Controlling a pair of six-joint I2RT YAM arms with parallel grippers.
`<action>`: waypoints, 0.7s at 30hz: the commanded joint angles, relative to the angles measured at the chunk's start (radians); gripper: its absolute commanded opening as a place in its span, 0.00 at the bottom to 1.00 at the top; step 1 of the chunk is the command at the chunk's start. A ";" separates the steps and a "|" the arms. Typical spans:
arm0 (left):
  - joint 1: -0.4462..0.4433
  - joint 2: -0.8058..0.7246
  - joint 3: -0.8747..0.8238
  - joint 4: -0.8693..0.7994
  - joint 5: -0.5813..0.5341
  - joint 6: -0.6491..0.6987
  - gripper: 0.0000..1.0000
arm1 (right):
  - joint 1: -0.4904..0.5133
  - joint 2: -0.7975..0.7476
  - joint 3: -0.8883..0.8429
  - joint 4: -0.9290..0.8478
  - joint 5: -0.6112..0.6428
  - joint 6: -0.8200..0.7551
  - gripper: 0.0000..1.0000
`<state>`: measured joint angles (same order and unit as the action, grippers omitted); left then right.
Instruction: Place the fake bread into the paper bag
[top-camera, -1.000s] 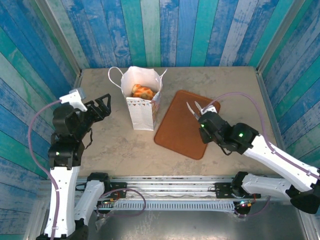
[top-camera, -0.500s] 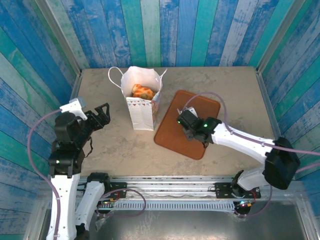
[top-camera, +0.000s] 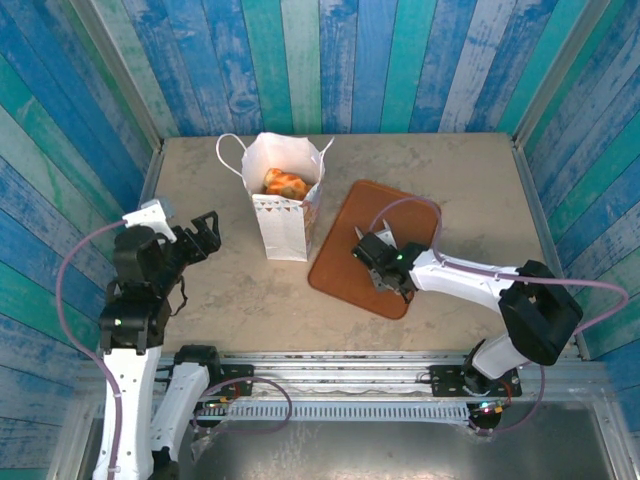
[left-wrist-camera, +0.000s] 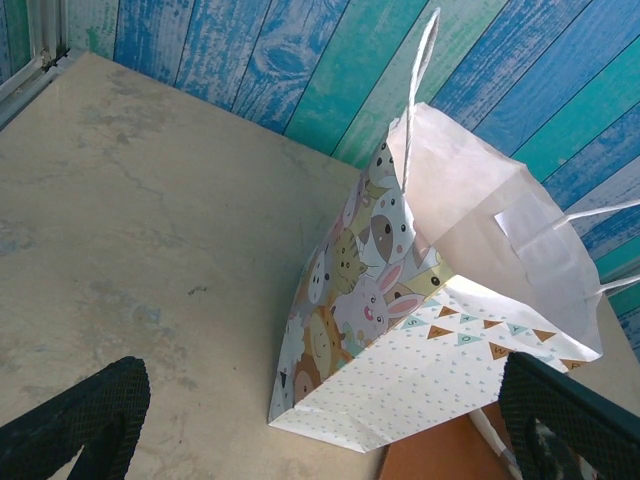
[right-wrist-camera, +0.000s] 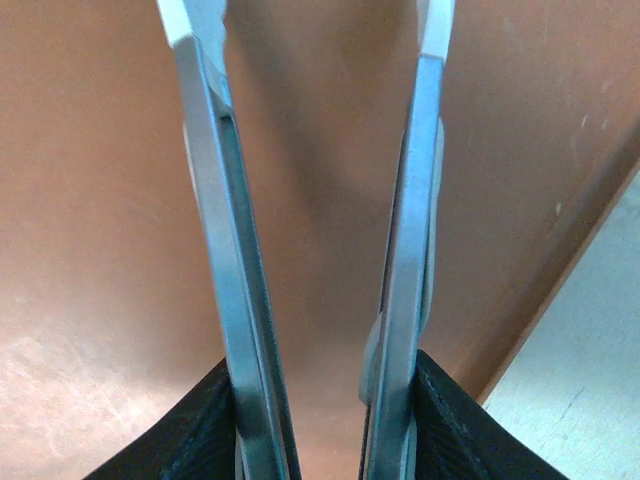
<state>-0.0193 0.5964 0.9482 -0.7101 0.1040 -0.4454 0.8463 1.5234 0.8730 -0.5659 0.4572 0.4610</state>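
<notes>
The white paper bag (top-camera: 285, 222) stands upright at the table's middle left, its mouth open. Golden-brown fake bread (top-camera: 284, 183) shows inside it. In the left wrist view the paper bag (left-wrist-camera: 440, 300) shows its cartoon-animal side and its pastel-triangle front, a little way ahead of my left gripper (left-wrist-camera: 325, 425). My left gripper (top-camera: 205, 228) hovers left of the bag, wide open and holding nothing. My right gripper (top-camera: 370, 238) is low over the brown tray (top-camera: 335, 258). In the right wrist view its metal fingers (right-wrist-camera: 205, 200) stand apart, with bare tray between them.
The flat brown tray (right-wrist-camera: 100, 200) lies right of the bag, its edge meeting the beige table (right-wrist-camera: 595, 350). Blue and green plank walls enclose the table on three sides. A cable (top-camera: 405, 203) loops over the tray behind the right wrist.
My right arm has swung left and stretched out low over the tray, and its jaws have parted a little. The left arm has sunk slightly, still open.
</notes>
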 joint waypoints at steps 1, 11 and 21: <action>0.004 0.010 -0.005 0.038 -0.025 0.014 0.94 | -0.004 -0.037 -0.050 0.002 -0.035 0.059 0.42; 0.004 0.032 -0.007 0.082 -0.041 0.012 0.94 | -0.005 -0.138 -0.167 0.000 -0.105 0.123 0.46; 0.004 0.082 -0.023 0.157 -0.020 -0.014 0.94 | -0.005 -0.179 -0.186 -0.009 -0.137 0.136 0.60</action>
<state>-0.0193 0.6712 0.9386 -0.6018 0.0811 -0.4492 0.8463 1.3682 0.6815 -0.5594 0.3302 0.5774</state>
